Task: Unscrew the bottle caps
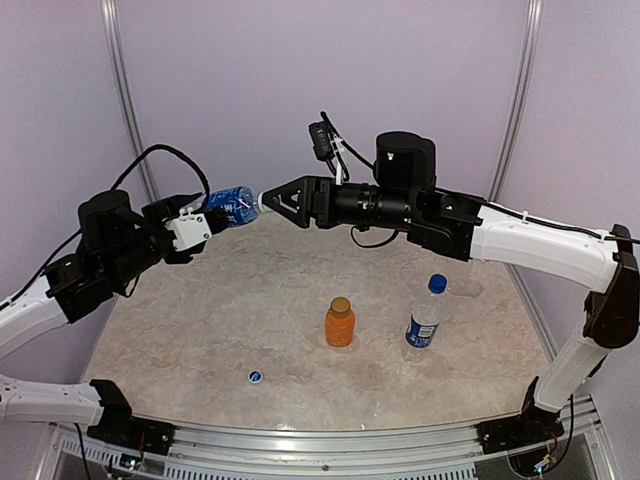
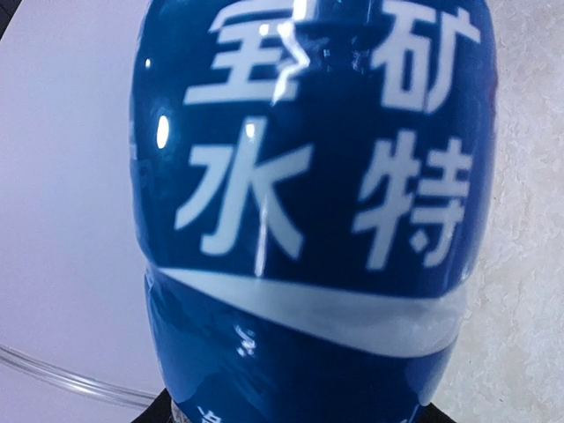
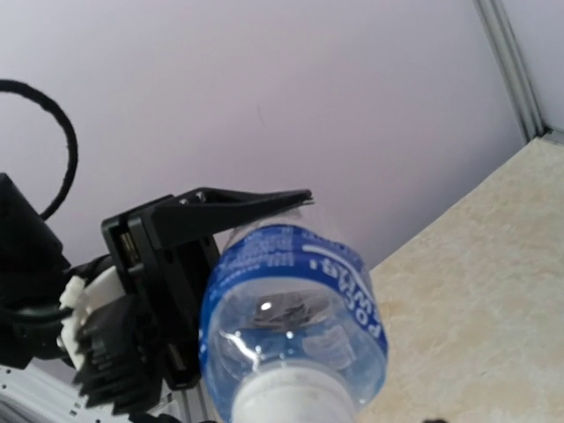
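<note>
1. Bottle caps in view number four: a white cap on the held bottle, a blue cap on the standing water bottle, a golden-brown cap on the juice bottle, and a loose blue cap with a white mark on top, lying flat on the table near its front edge.
2. Three bottles are plain to see, two upright near each other at the middle right of the table and one, the held bottle, up in the air over the back left.
3. The held bottle lies roughly level. It is clear plastic with a blue label carrying white Chinese characters and a white curved band. Its neck points toward the right arm; in the right wrist view the neck has a white cap on it.
4. The left gripper is clamped on the held bottle's lower body, and one black finger runs along its side.
5. The right gripper has its tips at the bottle's neck, but the jaws are not yet closed on it.
6. The juice bottle is filled with orange liquid nearly to its neck. What the two water bottles contain I cannot tell.
</note>
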